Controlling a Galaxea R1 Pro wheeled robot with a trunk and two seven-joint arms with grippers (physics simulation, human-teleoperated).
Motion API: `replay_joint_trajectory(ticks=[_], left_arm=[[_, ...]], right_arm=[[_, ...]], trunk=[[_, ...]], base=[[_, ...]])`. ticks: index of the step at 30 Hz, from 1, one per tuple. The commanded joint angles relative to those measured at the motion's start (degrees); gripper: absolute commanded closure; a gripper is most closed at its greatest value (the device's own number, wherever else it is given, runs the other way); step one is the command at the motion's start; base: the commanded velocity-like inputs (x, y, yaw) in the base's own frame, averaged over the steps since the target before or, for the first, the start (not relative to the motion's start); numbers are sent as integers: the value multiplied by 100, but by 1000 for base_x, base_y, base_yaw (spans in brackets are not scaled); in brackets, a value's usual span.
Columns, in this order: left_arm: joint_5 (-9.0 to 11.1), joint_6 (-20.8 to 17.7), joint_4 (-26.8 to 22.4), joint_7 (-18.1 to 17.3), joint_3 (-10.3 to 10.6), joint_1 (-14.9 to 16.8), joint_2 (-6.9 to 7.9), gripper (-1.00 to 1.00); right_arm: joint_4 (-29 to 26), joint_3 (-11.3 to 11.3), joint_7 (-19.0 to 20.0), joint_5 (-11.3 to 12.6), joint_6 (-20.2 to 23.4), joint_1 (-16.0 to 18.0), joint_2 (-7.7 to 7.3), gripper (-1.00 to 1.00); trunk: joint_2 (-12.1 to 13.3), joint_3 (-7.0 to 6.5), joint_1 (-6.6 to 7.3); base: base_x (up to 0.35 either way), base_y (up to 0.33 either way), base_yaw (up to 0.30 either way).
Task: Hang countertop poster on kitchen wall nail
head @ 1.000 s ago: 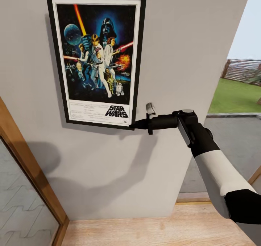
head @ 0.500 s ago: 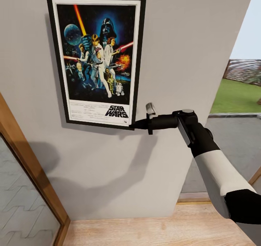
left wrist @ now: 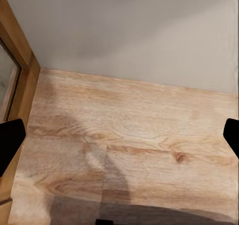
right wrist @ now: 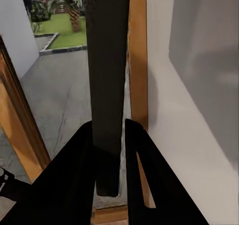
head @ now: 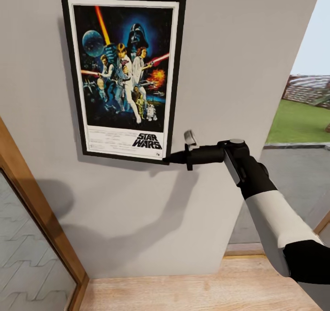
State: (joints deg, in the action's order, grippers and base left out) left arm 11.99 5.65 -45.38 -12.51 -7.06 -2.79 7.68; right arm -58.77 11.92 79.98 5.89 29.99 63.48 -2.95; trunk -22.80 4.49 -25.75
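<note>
A little off the grey wall (head: 238,49), the poster (head: 123,74) sits high up, and my right tool (head: 170,157) pinches its lower corner, the one nearest the open doorway (head: 302,118). From the right wrist camera I see the frame edge as a dark strip (right wrist: 107,85) running between the two black fingers (right wrist: 79,170), which are closed tight on it.

I think the big worry is letting go too soon. I cannot see the nail, because the poster covers that part of the wall. So I cannot tell if the poster is hooked on it or if only my grip is keeping it up. If it is not hooked, it would slide down the wall and drop to the wooden floor (head: 201,292) under it.

I also hold only one bottom corner. A small push or twist there could swing the poster sideways or lift it off the nail.

The poster is above the right tool and off toward the wooden door frame (head: 41,210), with its lower corner inside the grip.

My left tool (left wrist: 119,135) hangs over the floor near the foot of the wall, its fingers wide apart and holding nothing.
</note>
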Motion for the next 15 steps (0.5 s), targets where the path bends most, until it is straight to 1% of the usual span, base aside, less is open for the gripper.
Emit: replay_joint_trajectory(ticks=[1,2,4,15], left_arm=[[50,28,-14,-41,-5,3,-34,-100],[50,24,-14,-41,-3,3,-66,-100],[50,24,-14,-41,-3,3,-130,-100],[50,24,-14,-41,-3,3,-130,-100]], right_arm=[[-28,-16,22,77,67,-27,26,100],[-37,-48,32,108,67,-59,59,100],[-37,-49,32,120,67,-70,61,100],[-37,-49,32,120,67,-70,61,100]], trunk=[[-12,11,-4],[-12,11,-4],[-12,11,-4],[-12,11,-4]], base=[[0,0,0],[0,0,0],[0,0,0],[0,0,0]])
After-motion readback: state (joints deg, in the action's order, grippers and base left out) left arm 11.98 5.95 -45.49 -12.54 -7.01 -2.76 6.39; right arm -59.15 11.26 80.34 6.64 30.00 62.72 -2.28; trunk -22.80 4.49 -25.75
